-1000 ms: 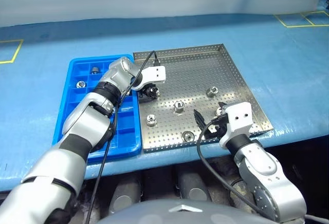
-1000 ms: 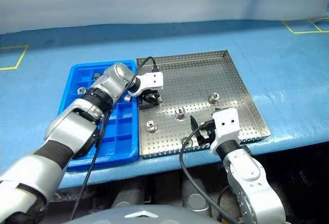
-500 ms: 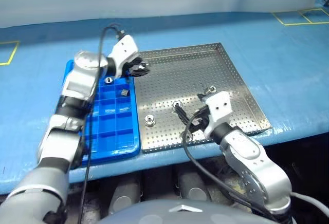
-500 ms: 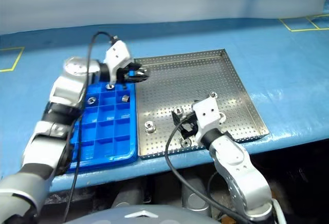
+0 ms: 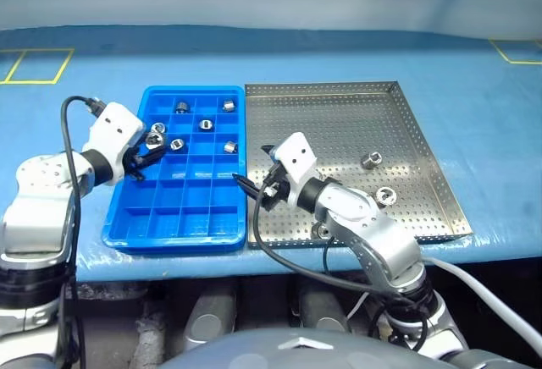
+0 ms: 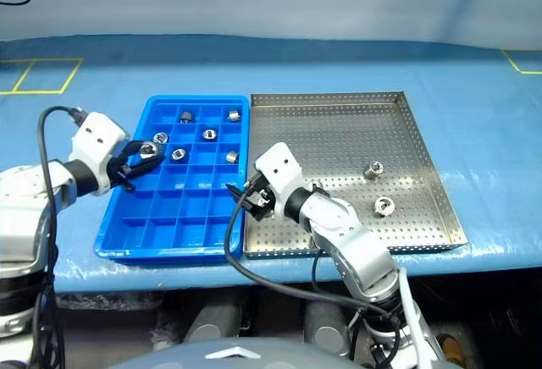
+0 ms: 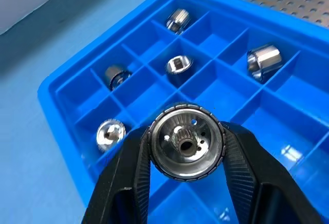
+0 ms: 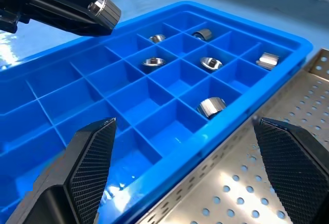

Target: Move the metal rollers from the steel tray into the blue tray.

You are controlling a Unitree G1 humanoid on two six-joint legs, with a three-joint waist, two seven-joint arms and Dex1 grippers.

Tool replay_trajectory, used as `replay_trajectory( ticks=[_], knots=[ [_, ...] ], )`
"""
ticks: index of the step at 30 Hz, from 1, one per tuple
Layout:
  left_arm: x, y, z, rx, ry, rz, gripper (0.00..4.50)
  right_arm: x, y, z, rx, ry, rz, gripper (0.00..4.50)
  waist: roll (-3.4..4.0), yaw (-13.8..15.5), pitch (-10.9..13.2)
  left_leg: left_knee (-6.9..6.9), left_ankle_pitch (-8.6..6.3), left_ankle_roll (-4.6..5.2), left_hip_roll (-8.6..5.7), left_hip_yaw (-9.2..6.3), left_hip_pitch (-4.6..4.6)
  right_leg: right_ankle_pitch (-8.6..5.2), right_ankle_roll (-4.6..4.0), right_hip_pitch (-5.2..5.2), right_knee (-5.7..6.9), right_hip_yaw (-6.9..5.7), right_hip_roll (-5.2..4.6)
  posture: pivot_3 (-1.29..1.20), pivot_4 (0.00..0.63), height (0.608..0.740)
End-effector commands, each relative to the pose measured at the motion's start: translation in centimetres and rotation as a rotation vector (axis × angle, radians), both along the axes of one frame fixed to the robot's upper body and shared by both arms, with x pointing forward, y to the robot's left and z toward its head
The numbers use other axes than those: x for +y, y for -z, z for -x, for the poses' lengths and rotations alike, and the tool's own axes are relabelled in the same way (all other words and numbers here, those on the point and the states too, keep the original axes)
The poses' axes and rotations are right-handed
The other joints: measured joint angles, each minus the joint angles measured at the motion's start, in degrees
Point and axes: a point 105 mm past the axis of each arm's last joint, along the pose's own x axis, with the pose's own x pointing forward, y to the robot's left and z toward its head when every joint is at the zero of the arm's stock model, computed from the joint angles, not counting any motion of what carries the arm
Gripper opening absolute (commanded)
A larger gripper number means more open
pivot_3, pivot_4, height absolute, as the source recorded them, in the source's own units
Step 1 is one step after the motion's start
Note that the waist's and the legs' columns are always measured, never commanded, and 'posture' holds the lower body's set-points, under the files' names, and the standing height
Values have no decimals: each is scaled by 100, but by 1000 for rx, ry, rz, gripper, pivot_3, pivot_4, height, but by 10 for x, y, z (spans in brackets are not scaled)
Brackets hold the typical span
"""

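Silver metal roller (image 7: 186, 143) is now hanging over the bright blue compartment tray (image 5: 127, 232), pinched in the left fingers (image 7: 128, 175), carried off the perforated steel tray (image 5: 423, 123); release comes next. Right fingers (image 8: 92, 152) are gaping empty.

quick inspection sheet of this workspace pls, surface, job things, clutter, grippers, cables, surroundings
surface: blue table cover, both trays side by side on it.
job's things: blue tray has six rollers lying in far compartments; steel tray shows two rollers, a third half hidden by the right arm.
clutter: nothing seen.
grippers: left gripper shut on a roller above the blue tray; right gripper open, empty, at the seam between trays.
cables: black cable on left arm, another looping under the right arm.
surroundings: yellow tape marks on the cover.
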Motion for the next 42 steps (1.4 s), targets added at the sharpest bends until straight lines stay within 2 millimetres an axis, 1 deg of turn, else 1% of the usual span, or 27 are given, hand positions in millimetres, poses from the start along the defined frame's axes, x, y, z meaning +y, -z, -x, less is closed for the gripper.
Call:
replay_trajectory(
  ticks=[1,3,6,8,11,19,23,26,28,30,35,41,42],
  knots=[
    [16,-9,9,-47,-106,-62,1712,8,-10,2,-40,-42,-34,4500,0,26,0,-2,0,-2,0,0,3,-1,-1,1,0,1,0,171,150,740],
    [22,-2,11,-30,-142,-86,1712,10,-8,2,-36,-50,-36,4500,0,54,0,-6,3,-7,1,0,7,0,-6,0,2,0,1,171,150,740],
    [24,3,12,-16,-155,-96,1712,11,-7,3,-35,-52,-38,4500,0,80,0,-9,10,-18,6,-7,9,3,-16,0,2,-7,8,176,150,740],
    [29,8,11,1,-175,-133,1712,11,-7,3,-33,-50,-39,4500,0,95,0,-10,13,-23,7,-12,12,0,-21,1,3,-11,9,166,150,740],
    [32,17,4,5,-193,-146,1712,9,-6,3,-29,-30,-48,4500,1,97,0,-14,15,-25,7,-12,17,-4,-26,1,4,-11,9,144,150,740],
    [14,19,-19,-18,-136,-126,1712,1,-4,4,-22,19,-51,4500,-2,71,0,-23,17,-30,6,-11,13,3,-29,2,3,-11,8,92,150,740],
    [10,25,-21,29,-101,-158,1712,-4,-4,5,-22,47,-50,4500,-2,9,0,-32,17,-30,6,-6,12,3,-29,6,3,-8,7,61,150,740],
    [14,30,-18,73,-89,-222,1712,-7,-4,5,-21,70,-54,4500,-1,-53,0,-43,18,-31,7,-2,12,1,-33,2,3,-5,7,45,150,740],
    [18,30,-17,80,-94,-252,1712,-9,-3,6,-20,82,-55,4500,0,-95,0,-49,20,-34,8,-1,13,-2,-37,0,4,-5,7,36,150,740],
    [21,26,-17,70,-105,-267,1712,-11,-2,6,-17,95,-55,4500,-1,-124,0,-53,21,-36,10,-2,13,-3,-38,-1,4,-6,8,33,150,740],
    [29,9,-19,19,-149,-268,1712,-17,0,7,-10,120,-57,4500,-2,-178,0,-53,21,-36,9,-3,13,-3,-36,1,2,-7,7,29,150,740],
    [33,8,-15,37,-145,-297,1712,-16,-1,6,-13,120,-58,4500,-2,-200,1,-54,22,-37,11,-2,14,-4,-36,-1,4,-7,9,37,150,740],
    [34,8,-14,42,-145,-302,2445,-16,-1,6,-14,119,-58,4500,-2,-196,1,-55,22,-37,11,-3,13,-4,-36,-1,4,-7,8,37,150,740]
  ],
)
